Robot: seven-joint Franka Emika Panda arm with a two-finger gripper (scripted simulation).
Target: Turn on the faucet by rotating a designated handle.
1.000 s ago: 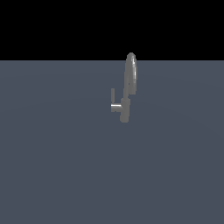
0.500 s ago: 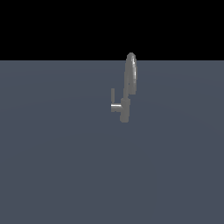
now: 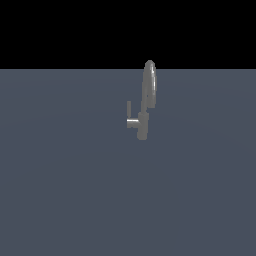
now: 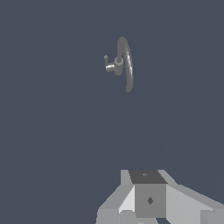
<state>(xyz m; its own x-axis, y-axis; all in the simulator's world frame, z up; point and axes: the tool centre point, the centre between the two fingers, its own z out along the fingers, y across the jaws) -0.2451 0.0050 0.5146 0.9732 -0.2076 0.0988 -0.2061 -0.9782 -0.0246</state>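
A plain grey tabletop fills the scene. The faucet is seen standing upright on it, toward 1 o'clock of the exterior view's centre. The handle juts from its base at 9 o'clock, its slim bar upright. The gripper is well apart from the faucet; its opening cannot be told.

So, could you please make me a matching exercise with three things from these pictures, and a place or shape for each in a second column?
Things:
1. spout
2. handle
3. gripper

Descriptions:
A. thin L-shaped lever on the exterior view's left side of the faucet body
B. seen only in the wrist view, apart from the faucet
C. tall, narrow arched loop

Pairs: 1-C, 2-A, 3-B
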